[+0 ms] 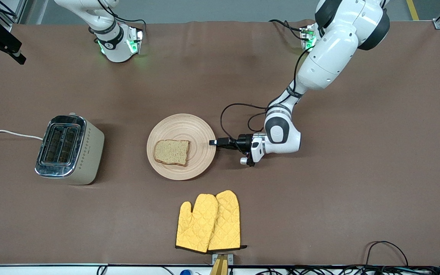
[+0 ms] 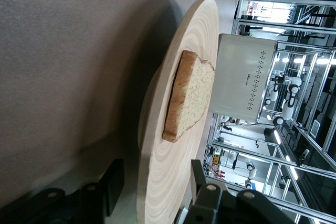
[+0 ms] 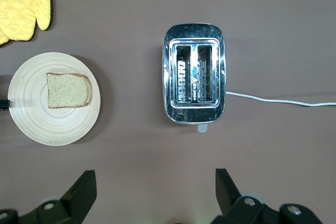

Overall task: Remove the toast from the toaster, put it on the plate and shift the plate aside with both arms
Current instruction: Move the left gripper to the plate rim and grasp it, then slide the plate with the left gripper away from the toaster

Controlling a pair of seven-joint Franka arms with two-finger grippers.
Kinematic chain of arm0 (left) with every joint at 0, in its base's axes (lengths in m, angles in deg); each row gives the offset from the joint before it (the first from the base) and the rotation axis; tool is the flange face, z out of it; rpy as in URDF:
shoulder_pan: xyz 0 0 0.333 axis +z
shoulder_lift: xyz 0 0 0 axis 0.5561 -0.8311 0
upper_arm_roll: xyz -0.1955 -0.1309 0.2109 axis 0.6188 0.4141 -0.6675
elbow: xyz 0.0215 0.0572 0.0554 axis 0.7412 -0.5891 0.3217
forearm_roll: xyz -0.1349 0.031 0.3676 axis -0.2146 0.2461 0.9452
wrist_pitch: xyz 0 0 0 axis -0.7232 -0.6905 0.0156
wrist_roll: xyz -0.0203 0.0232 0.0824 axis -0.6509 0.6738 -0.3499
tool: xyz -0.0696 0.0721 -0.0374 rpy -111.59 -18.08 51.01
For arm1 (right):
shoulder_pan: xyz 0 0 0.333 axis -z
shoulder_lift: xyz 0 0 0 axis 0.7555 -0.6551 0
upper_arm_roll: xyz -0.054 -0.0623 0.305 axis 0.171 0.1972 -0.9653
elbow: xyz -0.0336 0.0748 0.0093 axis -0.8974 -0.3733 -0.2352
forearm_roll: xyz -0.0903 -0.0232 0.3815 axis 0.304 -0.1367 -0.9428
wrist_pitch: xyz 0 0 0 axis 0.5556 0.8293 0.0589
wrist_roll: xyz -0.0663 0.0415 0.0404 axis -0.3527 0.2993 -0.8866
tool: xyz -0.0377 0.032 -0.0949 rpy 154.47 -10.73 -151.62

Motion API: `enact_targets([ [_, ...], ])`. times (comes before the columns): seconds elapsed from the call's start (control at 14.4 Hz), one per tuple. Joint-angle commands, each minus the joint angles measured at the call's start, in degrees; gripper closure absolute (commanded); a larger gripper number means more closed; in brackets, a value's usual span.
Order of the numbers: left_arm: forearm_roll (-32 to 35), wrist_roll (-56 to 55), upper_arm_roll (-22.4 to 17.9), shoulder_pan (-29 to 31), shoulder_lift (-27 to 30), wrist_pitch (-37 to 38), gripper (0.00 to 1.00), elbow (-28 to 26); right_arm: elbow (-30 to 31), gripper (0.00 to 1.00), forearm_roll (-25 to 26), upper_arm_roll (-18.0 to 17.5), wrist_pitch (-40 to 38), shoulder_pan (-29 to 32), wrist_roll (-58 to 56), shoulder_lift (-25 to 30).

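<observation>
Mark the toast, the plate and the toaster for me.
toast [image 1: 172,152]: front view, middle of the slice.
plate [image 1: 201,131]: front view, bare rim toward the left arm.
toaster [image 3: 194,73]: right wrist view, strip between the slots.

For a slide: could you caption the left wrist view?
Left pincer straddling the rim of the plate, toast lying on it, toaster nearby.
</observation>
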Motion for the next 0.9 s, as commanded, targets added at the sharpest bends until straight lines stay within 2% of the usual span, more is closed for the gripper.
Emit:
enact_targets([
  [0.0, -1.50, 0.69, 0.10, -0.76, -1.31, -1.86, 0.56, 1.62, -0.94, 0.00, 0.80, 0.15, -0.32, -0.38, -0.49, -0.31],
  [0.07, -1.59, 0.60, 0.19, -0.77, -1.48, -2.65, 0.65, 1.62, -0.94, 0.00, 0.80, 0.15, -0.32, -0.56, -0.49, -0.31],
  [0.21, -1.59, 0.17, 0.10, -0.68, -1.31, -3.01, 0.94, 1.62, -0.94, 0.00, 0.71, 0.15, -0.32, -0.74, -0.40, -0.31],
  [0.28, -1.33, -0.10, 0.10, -0.68, -0.96, -3.09, 1.00, 1.71, -0.94, 0.00, 0.71, 0.15, -0.32, -0.74, -0.40, -0.31],
  [0.62, -0.10, 0.16, -0.69, 1.43, 2.37, -3.88, 1.00, 2.77, -0.94, 0.00, 0.71, 0.15, -0.15, -1.17, -0.22, -0.31],
  [0.83, 2.96, 0.08, -0.77, 4.84, 6.93, -3.80, 1.00, 0.50, -0.94, 0.00, 0.71, 0.15, -0.15, -1.26, -0.22, -0.31],
])
